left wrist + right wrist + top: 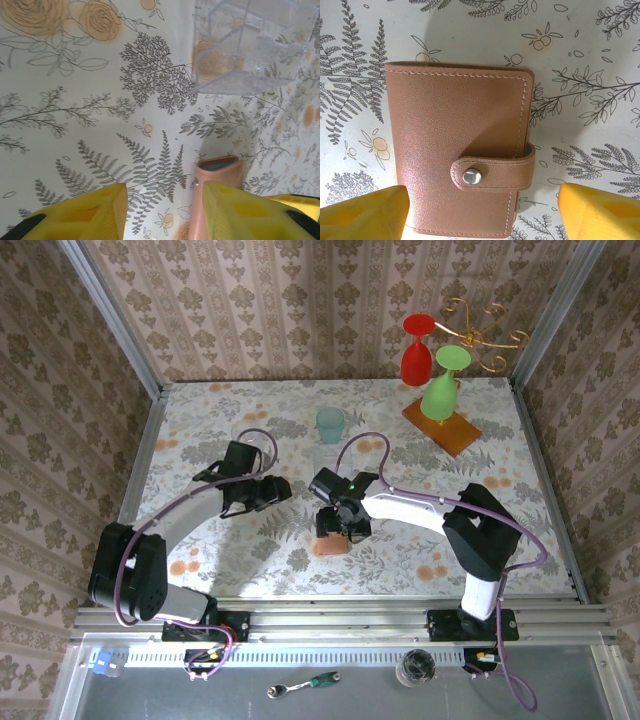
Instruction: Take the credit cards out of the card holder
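The card holder (pixel 460 150) is a tan-brown leather wallet lying flat and closed, its strap snapped shut with a silver stud (pixel 472 176). From above, the card holder (pixel 331 544) lies near the front middle of the table. My right gripper (pixel 482 215) hovers over it, open, with a yellow finger on each side. My left gripper (pixel 162 200) is open just left of the card holder (pixel 220 175), whose end pokes out beside the right finger. The credit cards are hidden inside; a bluish strip (pixel 218 166) shows in that end.
A clear plastic box (pixel 240 55) stands just beyond the right gripper, and a teal cup (pixel 330 423) stands behind it. At the back right, a red glass (pixel 417 350) and a green glass (pixel 445 385) hang from a gold rack above a wooden slab. Patterned walls enclose the table.
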You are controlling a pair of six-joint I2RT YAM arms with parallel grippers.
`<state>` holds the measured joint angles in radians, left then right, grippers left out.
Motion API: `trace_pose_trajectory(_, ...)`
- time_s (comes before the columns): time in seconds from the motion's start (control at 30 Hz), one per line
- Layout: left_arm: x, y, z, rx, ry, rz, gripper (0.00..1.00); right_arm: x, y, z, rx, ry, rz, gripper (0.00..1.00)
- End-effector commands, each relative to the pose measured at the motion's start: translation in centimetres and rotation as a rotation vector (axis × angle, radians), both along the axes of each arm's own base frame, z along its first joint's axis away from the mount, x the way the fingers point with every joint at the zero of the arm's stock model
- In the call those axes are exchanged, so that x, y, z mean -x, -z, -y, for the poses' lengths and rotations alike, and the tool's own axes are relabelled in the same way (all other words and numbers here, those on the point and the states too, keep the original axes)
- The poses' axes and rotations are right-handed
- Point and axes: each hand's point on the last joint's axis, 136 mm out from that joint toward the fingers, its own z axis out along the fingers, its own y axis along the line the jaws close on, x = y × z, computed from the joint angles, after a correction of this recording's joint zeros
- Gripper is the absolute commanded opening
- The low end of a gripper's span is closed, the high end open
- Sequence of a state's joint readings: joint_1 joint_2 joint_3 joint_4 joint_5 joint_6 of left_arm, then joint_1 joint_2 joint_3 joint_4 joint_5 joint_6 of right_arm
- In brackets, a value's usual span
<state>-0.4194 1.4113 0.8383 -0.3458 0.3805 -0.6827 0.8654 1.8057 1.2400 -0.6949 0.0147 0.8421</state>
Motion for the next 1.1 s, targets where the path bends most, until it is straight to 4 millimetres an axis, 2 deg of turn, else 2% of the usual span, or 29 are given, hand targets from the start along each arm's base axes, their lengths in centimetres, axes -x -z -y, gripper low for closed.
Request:
trace_pose_trajectory(0.0,0.6,-0.3,1.1,0.056,-0.008,0.017,0.45,0.0,-1.4,-0.8,-0.043,0.011,0.029,0.78)
trace_pose_trajectory(0.07,0.5,-0.2,1.2,0.079,-0.017,0.04,0.45,0.2,-1.3,-0.8,-0.042,-0.011,0.036,0.77)
trace_pose_trajectory(0.1,1.0,-0.1,2.1,0.09,0.009,0.045,0.45,0.3,-1.4,-0.7,-0.036,-0.018,0.034,0.76)
trace_pose_trajectory(0.17,1.4,-0.2,2.5,0.096,0.024,0.042,0.45,0.3,-2.1,-0.2,-0.007,-0.035,0.04,0.76)
trace_pose_trajectory(0.33,2.3,0.1,2.7,0.078,0.032,0.03,0.4,0.5,-2.7,0.5,-0.009,-0.032,0.075,0.71)
trace_pose_trajectory(0.6,4.1,0.5,3.8,0.086,0.045,0.023,0.32,1.1,-1.7,0.2,-0.017,-0.027,0.052,0.56)
trace_pose_trajectory(0.83,4.5,1.6,4.1,0.091,0.041,0.004,0.21,0.7,-1.2,-0.4,-0.002,-0.041,0.042,0.44)
trace_pose_trajectory(0.97,4.5,1.8,4.3,0.107,0.035,-0.013,0.12,0.7,-0.6,-0.6,0.012,-0.052,0.025,0.42)
trace_pose_trajectory(1.07,4.7,1.5,4.5,0.121,0.037,-0.019,0.11,0.5,-0.7,-0.8,0.018,-0.06,0.022,0.4)
